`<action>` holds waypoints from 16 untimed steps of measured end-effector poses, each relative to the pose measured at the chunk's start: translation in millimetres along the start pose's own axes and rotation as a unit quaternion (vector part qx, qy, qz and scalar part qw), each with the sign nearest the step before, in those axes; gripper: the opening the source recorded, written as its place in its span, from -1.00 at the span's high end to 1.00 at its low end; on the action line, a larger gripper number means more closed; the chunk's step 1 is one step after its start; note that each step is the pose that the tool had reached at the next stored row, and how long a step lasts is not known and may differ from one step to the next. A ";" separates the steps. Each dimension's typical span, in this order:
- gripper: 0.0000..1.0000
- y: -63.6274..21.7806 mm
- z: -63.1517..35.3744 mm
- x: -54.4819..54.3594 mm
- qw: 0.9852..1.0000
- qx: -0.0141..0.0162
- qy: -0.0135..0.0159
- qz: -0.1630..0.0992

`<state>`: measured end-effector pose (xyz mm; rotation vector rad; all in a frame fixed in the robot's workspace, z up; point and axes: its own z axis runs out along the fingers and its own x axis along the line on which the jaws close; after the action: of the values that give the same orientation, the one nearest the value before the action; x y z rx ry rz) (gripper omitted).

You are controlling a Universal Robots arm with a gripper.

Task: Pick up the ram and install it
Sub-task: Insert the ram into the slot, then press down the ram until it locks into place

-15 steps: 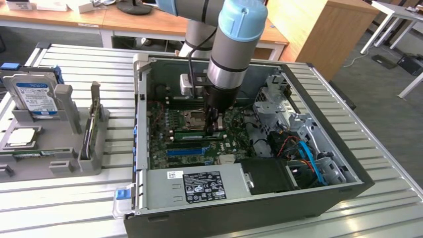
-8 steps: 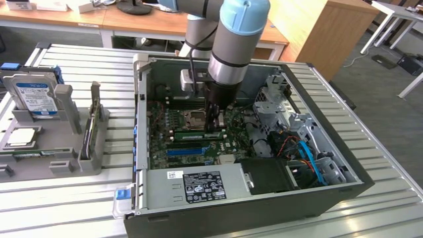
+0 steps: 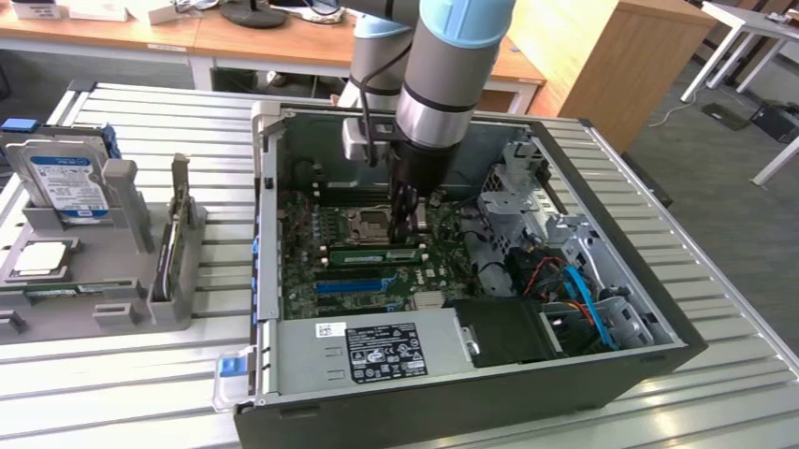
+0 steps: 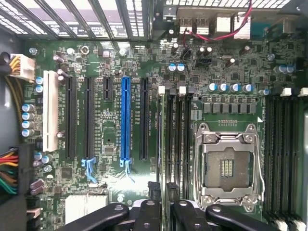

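cannot tell whether fingers (image 3: 406, 224) clamp the ram (image 3: 374, 253) or only rest on it. ram lies along a slot beside the cpu socket (image 3: 370, 224). likely risk: pressing off-centre, seating it crooked, leaving one end unlatched.

Open computer case (image 3: 500, 404), hard drive (image 3: 63, 182), grey rack (image 3: 125, 201)

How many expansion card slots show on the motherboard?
6: a white slot beside the coloured cables, two long black slots, a short black slot, a blue slot, and a black slot nearest the processor socket. Others may be hidden.
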<state>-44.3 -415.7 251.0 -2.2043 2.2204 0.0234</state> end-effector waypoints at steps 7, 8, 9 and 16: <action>0.62 0.0 -2.6 -0.1 1.000 0.000 0.000 0.000; 0.62 0.0 -2.8 -0.1 1.000 0.000 0.000 0.000; 0.62 0.0 -3.8 0.0 1.000 0.000 0.000 0.000; 0.62 0.0 -4.5 -0.1 1.000 0.000 0.000 0.000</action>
<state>-44.3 -415.7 255.5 -2.2045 2.2210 0.0239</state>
